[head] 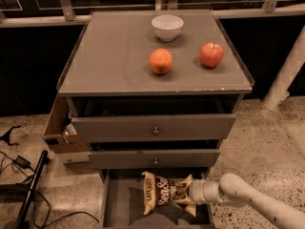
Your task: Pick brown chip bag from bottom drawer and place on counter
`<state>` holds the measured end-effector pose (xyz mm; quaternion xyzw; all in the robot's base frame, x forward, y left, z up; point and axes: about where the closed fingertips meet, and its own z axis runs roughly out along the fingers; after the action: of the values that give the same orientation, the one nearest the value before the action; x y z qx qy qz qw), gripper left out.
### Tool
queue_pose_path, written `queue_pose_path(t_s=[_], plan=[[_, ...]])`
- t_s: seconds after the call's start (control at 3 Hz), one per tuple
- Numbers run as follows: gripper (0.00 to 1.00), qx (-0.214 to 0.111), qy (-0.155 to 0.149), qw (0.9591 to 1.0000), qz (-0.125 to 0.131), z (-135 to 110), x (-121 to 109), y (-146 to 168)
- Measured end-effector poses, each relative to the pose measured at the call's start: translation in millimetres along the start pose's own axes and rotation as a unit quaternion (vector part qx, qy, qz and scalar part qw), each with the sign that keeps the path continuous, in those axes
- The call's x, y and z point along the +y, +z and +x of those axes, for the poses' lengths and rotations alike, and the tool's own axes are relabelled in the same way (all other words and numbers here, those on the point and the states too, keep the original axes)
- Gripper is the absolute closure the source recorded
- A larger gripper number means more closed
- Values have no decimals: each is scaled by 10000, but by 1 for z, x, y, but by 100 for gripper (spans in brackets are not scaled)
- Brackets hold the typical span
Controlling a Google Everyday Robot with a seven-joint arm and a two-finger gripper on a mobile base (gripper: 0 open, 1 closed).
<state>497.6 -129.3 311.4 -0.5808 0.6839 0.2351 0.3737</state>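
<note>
The brown chip bag [162,193], dark brown with white "Sea Salt" lettering and tan ends, hangs tilted above the floor of the open bottom drawer [124,209]. My gripper [187,194] reaches in from the right on a white arm and is shut on the bag's right end, holding it lifted inside the drawer's opening, just below the middle drawer's front. The counter [109,56] is the grey cabinet top above.
On the counter stand a white bowl [167,27], an orange [161,61] and a red apple [211,55]. Two knobbed drawers [155,129] are slightly open above the bottom one. A cardboard box [59,128] stands at the cabinet's left side. Cables [21,163] lie on the floor at left.
</note>
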Motion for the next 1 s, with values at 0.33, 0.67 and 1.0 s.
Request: queue_pose_path(t_s=[0.33, 0.67, 1.0], plan=[[100, 76, 64, 9999, -79, -21, 4, -16], [100, 184, 281, 9994, -60, -78, 15, -58], [100, 288, 529, 9982, -47, -141, 42, -95]])
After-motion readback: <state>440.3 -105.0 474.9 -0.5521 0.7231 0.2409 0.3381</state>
